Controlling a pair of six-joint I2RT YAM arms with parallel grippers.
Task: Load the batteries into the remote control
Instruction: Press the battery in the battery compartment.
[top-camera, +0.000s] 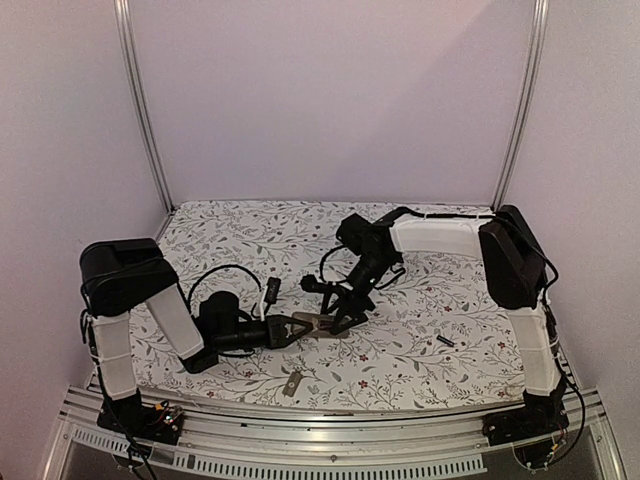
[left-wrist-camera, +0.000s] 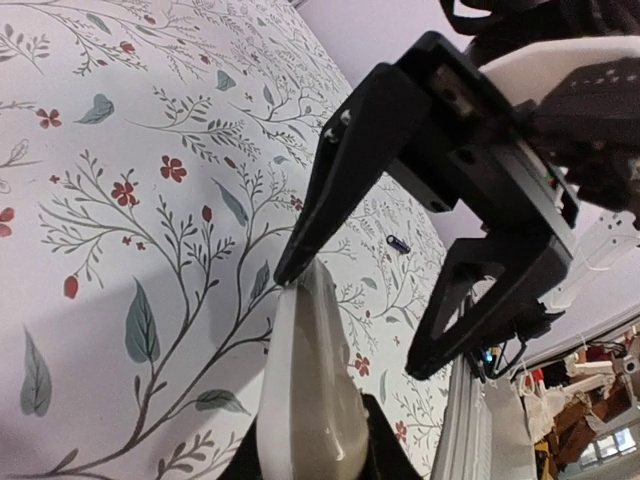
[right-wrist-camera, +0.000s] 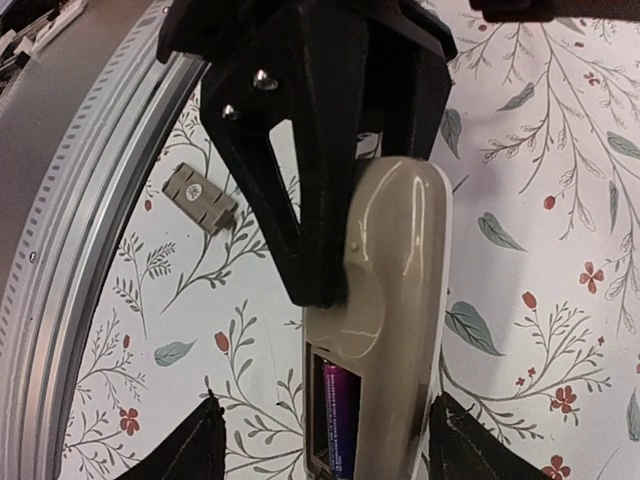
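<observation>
My left gripper (top-camera: 303, 326) is shut on the remote control (top-camera: 324, 328) and holds it just above the table, grey-tan underside up. In the right wrist view the remote (right-wrist-camera: 395, 260) has its battery compartment open, with one purple battery (right-wrist-camera: 338, 425) lying inside. My right gripper (top-camera: 346, 312) is open, with its fingers (right-wrist-camera: 190, 450) either side of the remote's compartment end and not touching it. The left wrist view shows the remote (left-wrist-camera: 310, 400) edge-on between my left gripper's (left-wrist-camera: 315, 455) jaws. A second battery (top-camera: 445, 342) lies on the table to the right; it also shows in the left wrist view (left-wrist-camera: 398, 244).
The small grey-tan cover piece (top-camera: 291, 384) lies on the floral tablecloth near the front edge, and shows in the right wrist view (right-wrist-camera: 200, 198). The metal rail (top-camera: 330, 425) runs along the near edge of the table. White walls enclose the back and sides.
</observation>
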